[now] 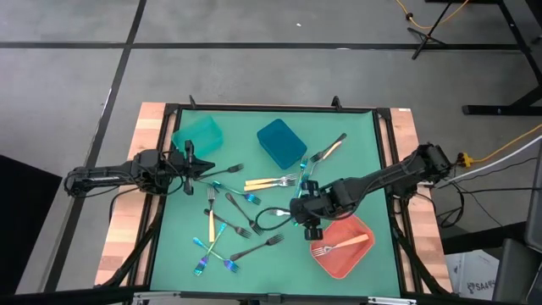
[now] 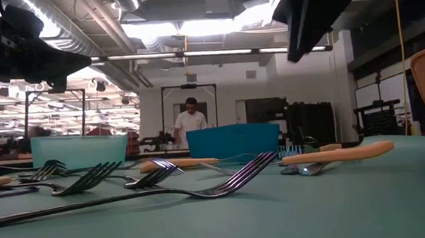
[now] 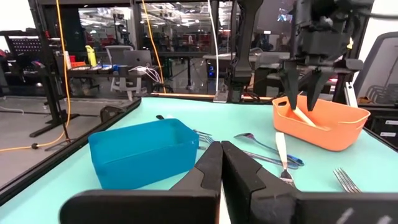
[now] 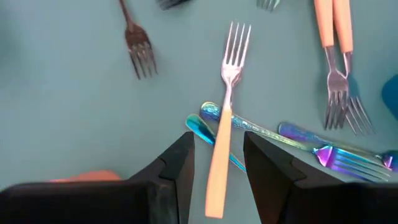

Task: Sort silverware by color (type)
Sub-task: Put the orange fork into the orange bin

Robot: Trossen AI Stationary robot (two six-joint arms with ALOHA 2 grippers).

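Note:
The silverware lies scattered over the teal mat point(image 1: 356, 144): gold-handled forks point(image 1: 269, 181), black forks point(image 1: 258, 246) and iridescent forks point(image 1: 203, 254). One gold-handled fork point(image 1: 343, 246) rests in the coral bin point(image 1: 366, 254). My right gripper point(image 1: 306, 219) hangs open above the mat beside that bin, fingers slanting down. In its wrist view a gold-handled fork point(image 4: 217, 162) lies on the mat below and between the open fingers point(image 4: 217, 140), crossing two iridescent handles point(image 4: 208, 115). My left gripper point(image 3: 221, 155) is shut and level at the table's left edge.
A light teal bin point(image 1: 197, 135) stands at the far left of the mat and a blue bin point(image 1: 281, 142) at the far middle. A cable point(image 1: 269, 213) loops from my right gripper above the mat. A person point(image 2: 191, 121) stands in the room beyond.

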